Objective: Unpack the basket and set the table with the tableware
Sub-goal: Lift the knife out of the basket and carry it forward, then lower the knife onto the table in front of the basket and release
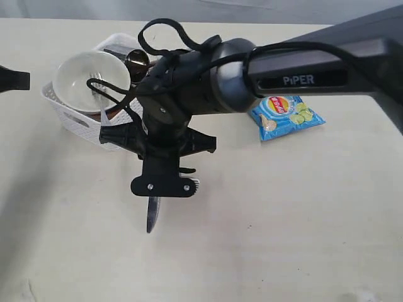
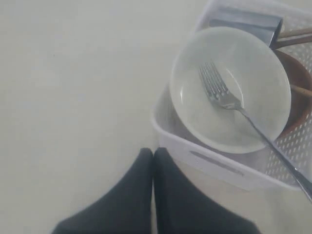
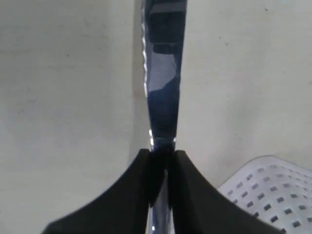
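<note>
Steel knife [image 1: 153, 214] sits roughly level in the right tool [image 1: 165, 187], pinched by its handle low over the bare counter [image 1: 283, 239] — ready, I judge, to be laid flat. Left tool [image 2: 154, 157] sits clenched and empty beside the basket [image 2: 219, 168] near the counter's far edge, with the bowl [image 2: 214, 122] and fork [image 2: 229, 100] inside.

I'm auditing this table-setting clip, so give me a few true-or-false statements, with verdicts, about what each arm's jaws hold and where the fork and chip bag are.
1. The right jaws are clamped on the knife. True.
2. The fork has been set out beside the basket. False: it rests in the bowl, inside the basket.
3. The left jaws are shut and empty. True.
4. The chip bag sits in the basket. False: it lies on the table, outside the basket.
</note>
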You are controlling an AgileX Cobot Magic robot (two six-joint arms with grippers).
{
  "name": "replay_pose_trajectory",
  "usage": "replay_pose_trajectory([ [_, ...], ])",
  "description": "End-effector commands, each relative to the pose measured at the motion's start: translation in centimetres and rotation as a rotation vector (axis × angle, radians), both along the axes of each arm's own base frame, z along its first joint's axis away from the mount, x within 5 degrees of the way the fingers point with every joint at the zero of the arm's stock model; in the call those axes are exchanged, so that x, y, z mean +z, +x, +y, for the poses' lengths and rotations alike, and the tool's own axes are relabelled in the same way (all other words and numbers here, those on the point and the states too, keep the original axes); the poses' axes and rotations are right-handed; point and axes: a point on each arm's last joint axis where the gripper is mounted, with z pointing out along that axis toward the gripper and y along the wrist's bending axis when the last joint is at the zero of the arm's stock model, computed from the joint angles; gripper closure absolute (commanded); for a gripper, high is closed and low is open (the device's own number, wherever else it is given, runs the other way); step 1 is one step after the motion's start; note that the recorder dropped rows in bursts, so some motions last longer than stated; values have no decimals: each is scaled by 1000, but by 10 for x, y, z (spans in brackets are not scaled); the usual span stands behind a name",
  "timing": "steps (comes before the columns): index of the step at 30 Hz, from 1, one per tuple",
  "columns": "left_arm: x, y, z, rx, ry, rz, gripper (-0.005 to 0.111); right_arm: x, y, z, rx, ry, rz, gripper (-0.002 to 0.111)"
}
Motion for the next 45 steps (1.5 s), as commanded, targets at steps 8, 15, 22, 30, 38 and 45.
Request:
replay_pose_trajectory([
  [8, 0, -2, 0, 5, -8, 0, 107, -7, 3, 1, 12, 2, -11, 109],
  [15, 0, -2, 0, 5, -8, 0, 107, -1, 2, -1, 9, 3, -13, 109],
  [22, 0, -2, 0, 5, -8, 0, 107, 2, -3, -6, 0, -62, 23, 109],
  [30, 0, -2, 0, 3, -6, 0, 107, 4, -7, -4, 11, -63, 22, 109],
  [38, 0, -1, 0, 3, -6, -4, 107, 8, -17, -3, 9, -94, 46, 109],
  [45, 0, -1, 0, 3, -6, -4, 107, 7, -18, -5, 6, -108, 56, 109],
])
